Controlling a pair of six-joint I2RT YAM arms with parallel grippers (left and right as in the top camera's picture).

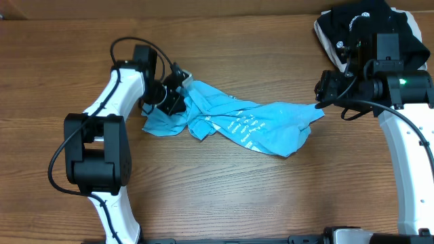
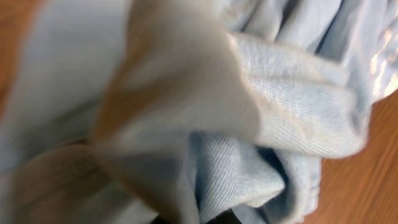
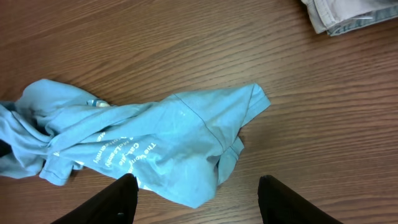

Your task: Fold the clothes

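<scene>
The clothes, a light sky-blue T-shirt (image 1: pixel 261 129) with white print, lie crumpled in a long strip across the middle of the table. My left gripper (image 1: pixel 180 95) is shut on the clothes at their bunched left end. In the left wrist view the pale blue fabric (image 2: pixel 292 106) fills nearly the whole frame and hides the fingers. My right gripper (image 1: pixel 319 95) hovers at the shirt's right end. In the right wrist view it (image 3: pixel 196 179) stands open, its dark fingers (image 3: pixel 121 199) straddling the near edge of the shirt (image 3: pixel 180 143) without touching it.
A black garment with white round logos (image 1: pixel 359 24) lies at the back right corner, on a white-beige folded garment (image 1: pixel 324 37), whose edge shows as beige cloth (image 3: pixel 348 15) in the right wrist view. Bare wooden table (image 1: pixel 230 196) extends toward the front.
</scene>
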